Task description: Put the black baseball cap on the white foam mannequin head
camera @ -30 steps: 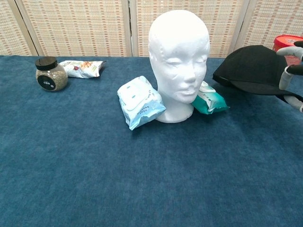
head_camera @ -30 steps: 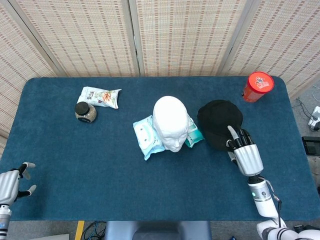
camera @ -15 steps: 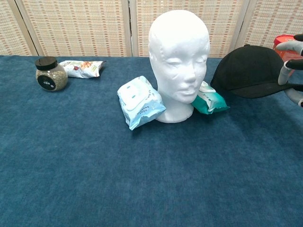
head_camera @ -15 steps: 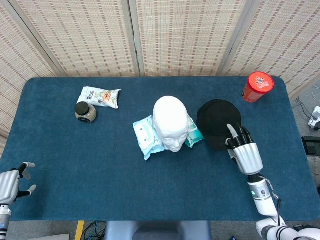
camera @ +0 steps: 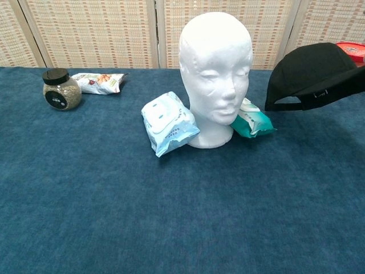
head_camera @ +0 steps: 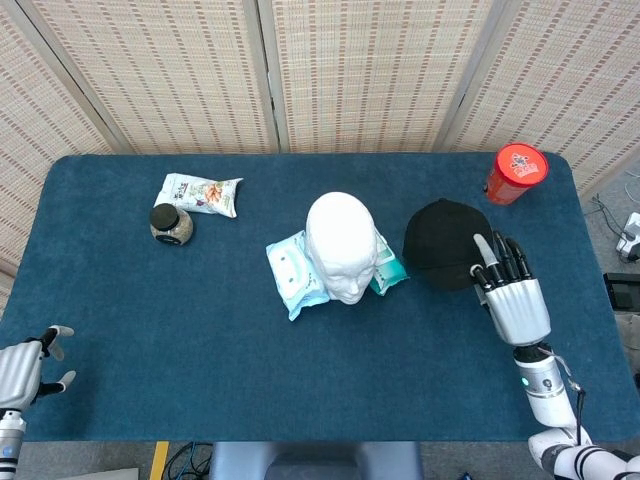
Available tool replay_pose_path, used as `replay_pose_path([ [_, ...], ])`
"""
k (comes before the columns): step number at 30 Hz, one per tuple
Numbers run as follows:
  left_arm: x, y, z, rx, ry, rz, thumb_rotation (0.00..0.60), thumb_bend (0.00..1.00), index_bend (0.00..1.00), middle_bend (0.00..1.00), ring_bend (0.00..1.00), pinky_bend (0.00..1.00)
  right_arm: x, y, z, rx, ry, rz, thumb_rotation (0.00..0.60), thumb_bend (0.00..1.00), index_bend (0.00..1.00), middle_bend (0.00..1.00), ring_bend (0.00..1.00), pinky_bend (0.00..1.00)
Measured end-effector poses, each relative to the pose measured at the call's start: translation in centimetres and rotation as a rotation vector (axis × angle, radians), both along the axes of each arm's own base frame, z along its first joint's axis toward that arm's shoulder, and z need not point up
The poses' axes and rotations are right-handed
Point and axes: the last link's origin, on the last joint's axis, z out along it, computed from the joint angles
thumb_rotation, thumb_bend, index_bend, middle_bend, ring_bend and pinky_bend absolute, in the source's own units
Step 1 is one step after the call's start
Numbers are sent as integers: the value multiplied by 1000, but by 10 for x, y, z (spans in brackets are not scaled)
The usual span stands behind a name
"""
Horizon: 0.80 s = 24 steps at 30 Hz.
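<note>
Now the right hand [head_camera: 515, 290] holds the black baseball cap [head_camera: 447, 244] by its brim, lifted clear of the bench [head_camera: 200, 330], its back strap showing in the chest view. Just beyond the cap from that hand stands the white foam mannequin head [head_camera: 341, 246], bare. Well apart, the left hand [head_camera: 25, 368] hovers above the bench near its left edge, fingers spread.

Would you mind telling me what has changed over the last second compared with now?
The right hand, holding the black baseball cap, has lifted it off the table and drawn it slightly to the right, tilting it so its back strap faces the chest camera. The white foam mannequin head, wipe packs, jar, snack bag, red can and left hand stayed put.
</note>
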Motion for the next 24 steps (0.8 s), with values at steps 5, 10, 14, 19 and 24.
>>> replay_pose_path([
  [5,1,0,0,3,-2,-3,600,173,321,539,445,555,8,-5,13,-55,1,15,600,489,746,183,56,189],
  [10,2,0,2,10,-5,-6,600,173,321,539,445,555,18,-13,28,-119,-8,31,600,489,753,183,55,189],
  [14,2,0,3,10,-5,-5,600,173,321,539,445,556,27,-20,38,-163,-1,53,600,489,755,183,55,189],
  [19,3,1,3,11,-10,-9,600,173,321,539,445,556,44,-31,48,-204,24,91,600,489,757,183,55,188],
  [24,3,1,3,13,-12,-8,600,173,321,539,445,556,58,-45,52,-235,58,115,600,489,757,183,55,189],
])
